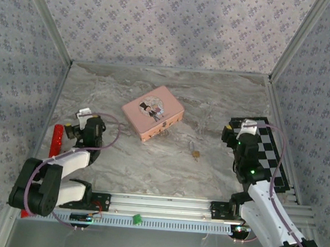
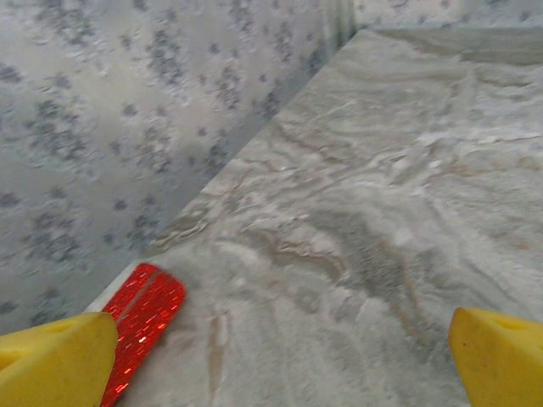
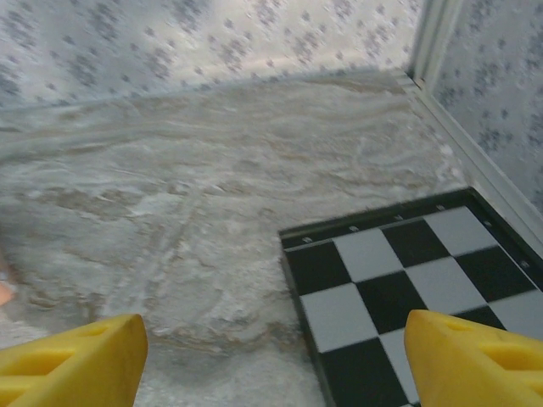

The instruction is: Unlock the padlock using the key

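Right gripper (image 3: 271, 356) hung with its fingers spread and nothing between them, the tiny padlock (image 1: 195, 153) lying loose on the table (image 1: 150, 168) off to its left and a touch behind, so I reckoned it needed a low, squared-up approach.

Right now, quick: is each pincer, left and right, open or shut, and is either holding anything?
Left pincer: open, fingers wide apart, holding nothing.
Right pincer: open, fingers wide apart, holding nothing.
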